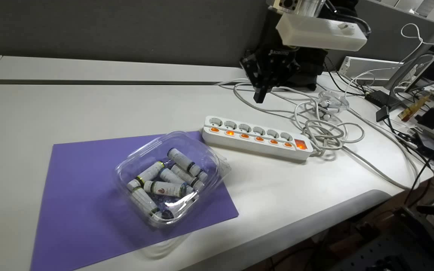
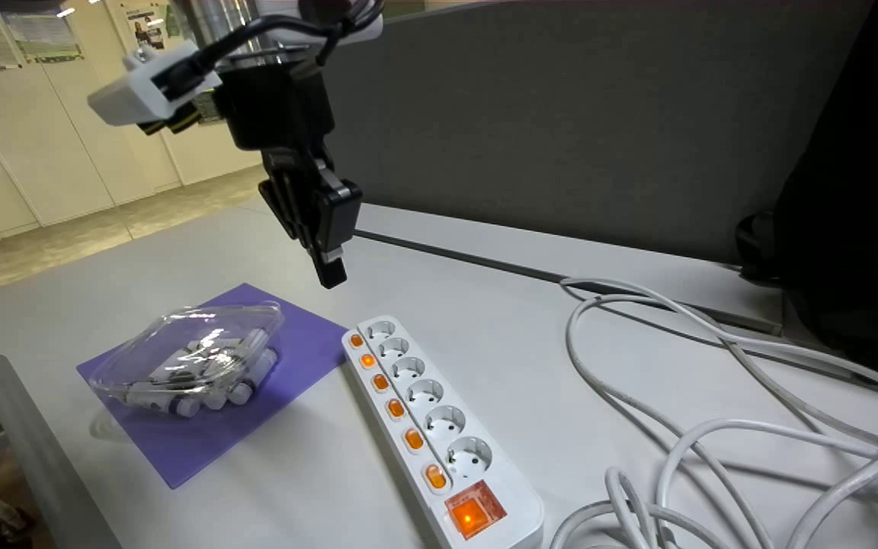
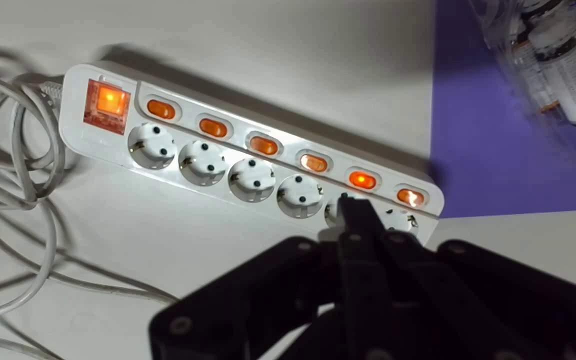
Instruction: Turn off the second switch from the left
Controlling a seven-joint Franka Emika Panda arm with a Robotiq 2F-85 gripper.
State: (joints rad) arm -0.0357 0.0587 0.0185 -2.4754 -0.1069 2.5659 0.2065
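Observation:
The white power strip (image 1: 254,147) lies on the table with a row of several orange-red rocker switches; it also shows in an exterior view (image 2: 519,512) and the wrist view (image 3: 75,117). The second switch from the left (image 1: 230,133) glows brightly, as it does in an exterior view (image 2: 367,361) and the wrist view (image 3: 362,180). The other small switches look dimmer. My gripper (image 1: 260,96) is shut and empty, above the strip and apart from it in both exterior views (image 2: 331,274). In the wrist view its fingertips (image 3: 360,212) partly cover sockets beside the lit switch.
A larger lit red switch (image 1: 300,144) sits at the strip's cable end. White cables (image 1: 324,131) lie coiled beside that end. A clear plastic box (image 1: 171,177) of small bottles stands on a purple sheet (image 1: 77,195) by the opposite end. A grey partition (image 1: 126,34) stands behind the table.

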